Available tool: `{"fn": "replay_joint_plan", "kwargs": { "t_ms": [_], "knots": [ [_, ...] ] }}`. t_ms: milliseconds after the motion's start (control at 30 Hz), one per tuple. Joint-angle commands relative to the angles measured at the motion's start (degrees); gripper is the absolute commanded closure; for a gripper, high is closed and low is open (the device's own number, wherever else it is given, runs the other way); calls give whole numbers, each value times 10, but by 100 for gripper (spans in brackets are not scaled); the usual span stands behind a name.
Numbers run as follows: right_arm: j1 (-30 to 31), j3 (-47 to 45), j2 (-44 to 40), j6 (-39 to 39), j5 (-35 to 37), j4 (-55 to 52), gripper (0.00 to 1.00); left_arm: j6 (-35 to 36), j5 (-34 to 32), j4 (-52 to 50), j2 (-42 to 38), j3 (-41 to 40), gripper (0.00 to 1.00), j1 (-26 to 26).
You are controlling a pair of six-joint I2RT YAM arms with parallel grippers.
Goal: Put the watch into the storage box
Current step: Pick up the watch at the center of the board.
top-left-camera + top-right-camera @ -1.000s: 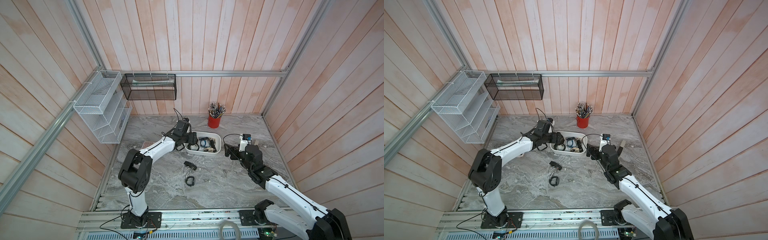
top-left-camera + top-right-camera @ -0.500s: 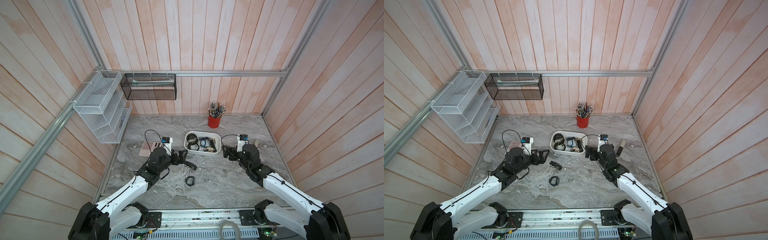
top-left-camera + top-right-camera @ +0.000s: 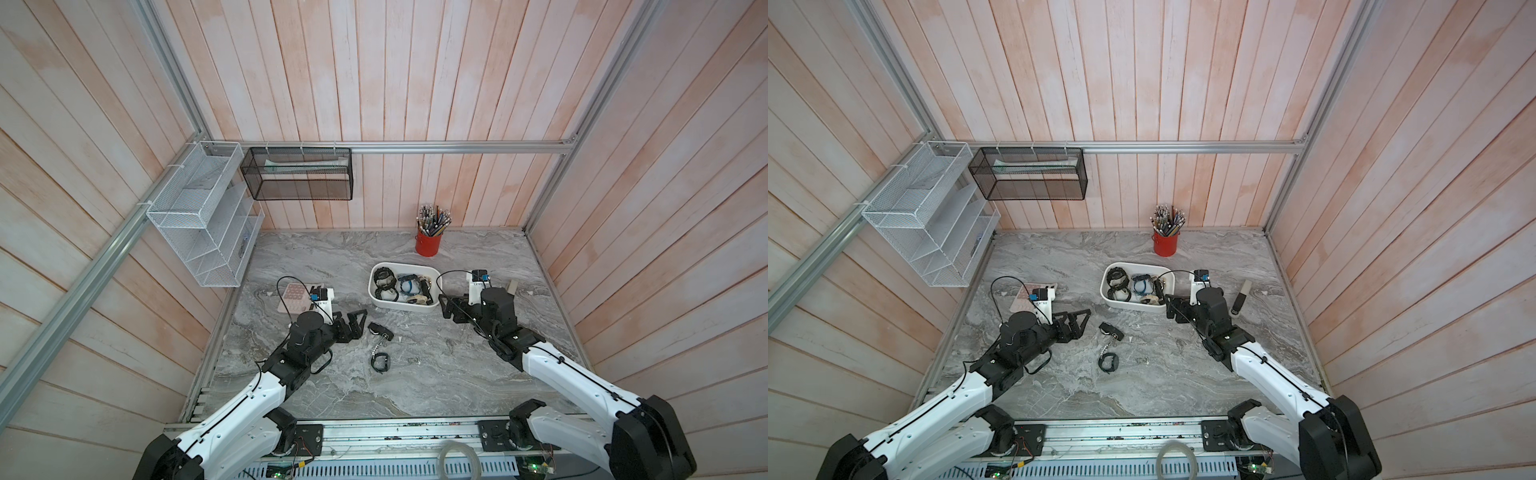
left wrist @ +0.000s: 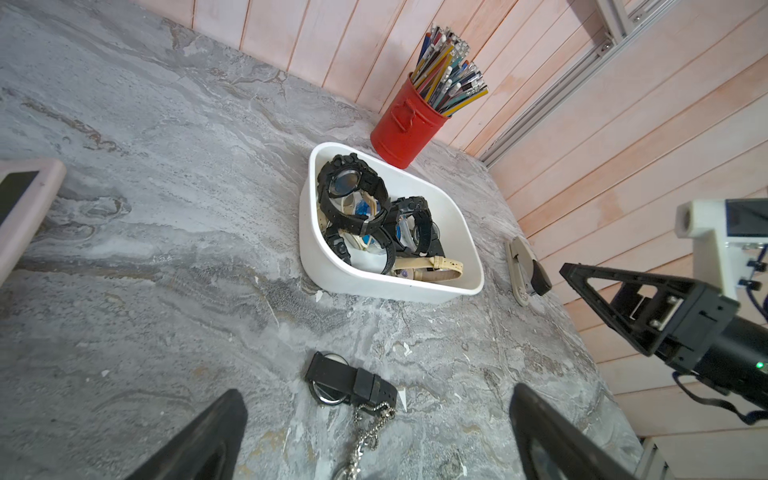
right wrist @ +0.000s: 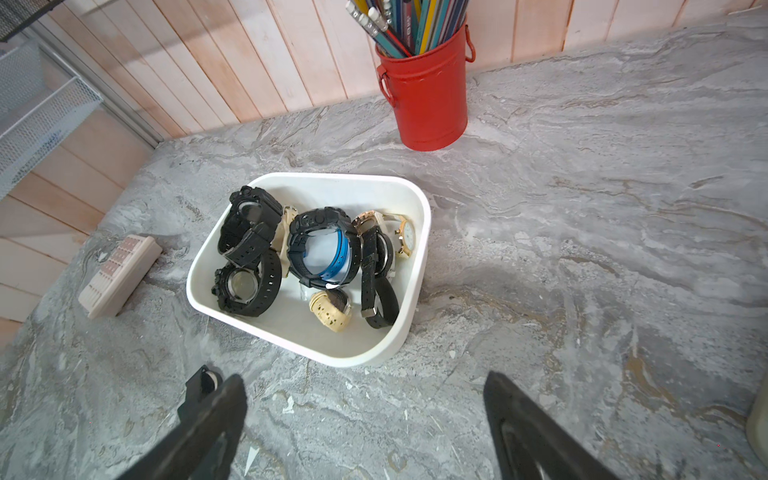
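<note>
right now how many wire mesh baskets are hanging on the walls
2. A white mesh basket hangs on the left side wall; a black mesh basket hangs from the back wall rail. None seem hidden.

The left gripper (image 3: 360, 325) hangs well above the table, in front of the storage box (image 3: 399, 306) and off to its left. Its jaws are wide apart and hold nothing. The right gripper (image 3: 444, 306) sits just beside the box's right end, jaws wide and empty too.
</note>
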Motion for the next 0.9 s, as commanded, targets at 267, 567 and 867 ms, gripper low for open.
{"fn": "replay_joint_plan", "kwargs": {
  "t_ms": [267, 567, 867],
  "knots": [
    [105, 98, 121, -45, -11, -28, 21, -32, -29, -23, -97, -62, 0, 1],
    [165, 181, 249, -70, -38, -55, 29, -31, -41, -62, -129, -66, 0, 1],
    [196, 241, 339, -69, -57, -82, 36, -50, -37, -74, -152, -88, 0, 1]
  ]
}}
